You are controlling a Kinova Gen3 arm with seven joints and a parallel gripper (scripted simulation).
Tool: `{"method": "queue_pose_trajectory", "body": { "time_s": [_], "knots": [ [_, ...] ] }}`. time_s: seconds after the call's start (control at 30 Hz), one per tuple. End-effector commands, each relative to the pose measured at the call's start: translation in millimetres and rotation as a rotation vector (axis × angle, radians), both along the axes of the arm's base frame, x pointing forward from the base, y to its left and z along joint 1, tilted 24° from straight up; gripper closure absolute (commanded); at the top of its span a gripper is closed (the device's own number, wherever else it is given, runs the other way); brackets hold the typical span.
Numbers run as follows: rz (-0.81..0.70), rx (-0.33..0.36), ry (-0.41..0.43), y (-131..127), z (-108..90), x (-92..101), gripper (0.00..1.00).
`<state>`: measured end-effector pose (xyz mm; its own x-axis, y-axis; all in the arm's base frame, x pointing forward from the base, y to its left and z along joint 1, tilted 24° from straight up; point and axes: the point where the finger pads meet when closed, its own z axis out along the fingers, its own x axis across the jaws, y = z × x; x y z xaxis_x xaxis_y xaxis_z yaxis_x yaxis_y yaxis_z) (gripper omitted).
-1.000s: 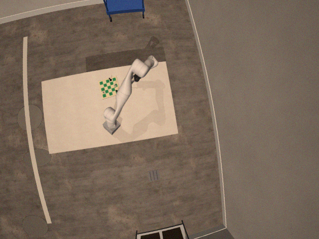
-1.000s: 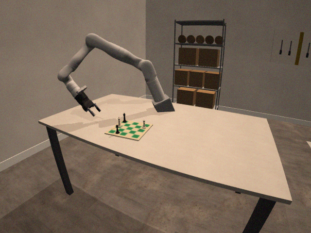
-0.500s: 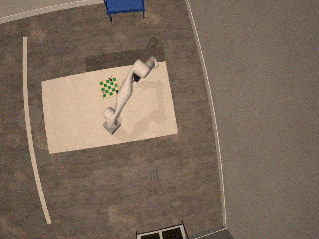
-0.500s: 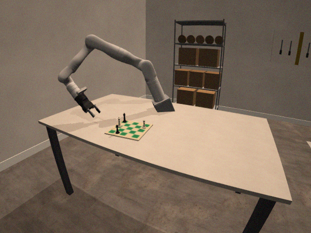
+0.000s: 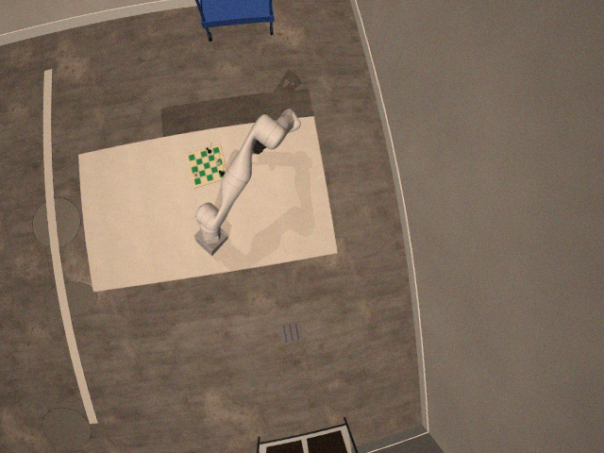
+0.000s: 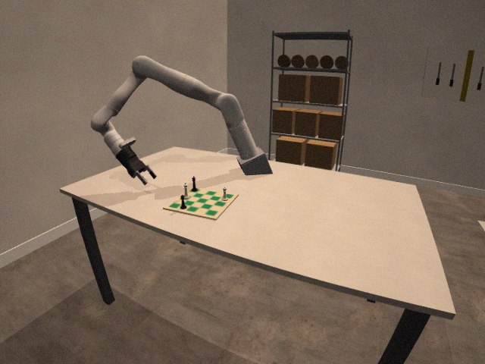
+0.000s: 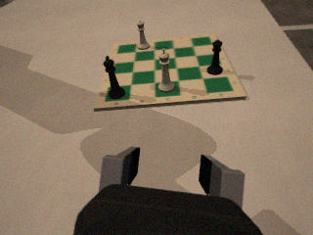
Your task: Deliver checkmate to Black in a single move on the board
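A small green-and-cream chessboard point(image 7: 196, 96) point(image 6: 195, 213) point(image 5: 202, 168) lies on the table. In the wrist view a tall white piece point(image 7: 165, 71) point(image 6: 186, 190) stands on the board's near edge. A black piece point(image 7: 113, 78) point(image 6: 193, 183) stands at the near left corner. A second black piece point(image 7: 215, 58) point(image 6: 182, 202) stands to the right. Another white piece point(image 7: 142, 35) point(image 6: 223, 193) stands at the far edge. All stand upright. My gripper point(image 7: 168, 164) point(image 6: 148, 179) point(image 5: 257, 147) is open and empty. It hangs above bare table beside the board, tilted towards it.
The arm's base point(image 6: 255, 164) point(image 5: 211, 239) is fixed on the table point(image 6: 313, 219) point(image 5: 146, 219) behind the board. A metal shelf with cardboard boxes point(image 6: 309, 101) stands by the back wall. A blue cart point(image 5: 235, 11) stands beyond the table.
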<state>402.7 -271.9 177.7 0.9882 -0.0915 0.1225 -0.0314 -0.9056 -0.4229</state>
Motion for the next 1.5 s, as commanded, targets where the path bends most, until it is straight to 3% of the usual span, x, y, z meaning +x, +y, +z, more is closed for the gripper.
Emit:
{"method": "queue_pose_trajectory", "body": {
  "time_s": [0.0, 1.47],
  "knots": [
    [-0.002, 0.002, -0.001, -0.8, -0.6, -0.4, 0.0],
    [0.044, 0.046, -0.087, 3.3, -5.3, 14.3, 0.0]
  ]
}}
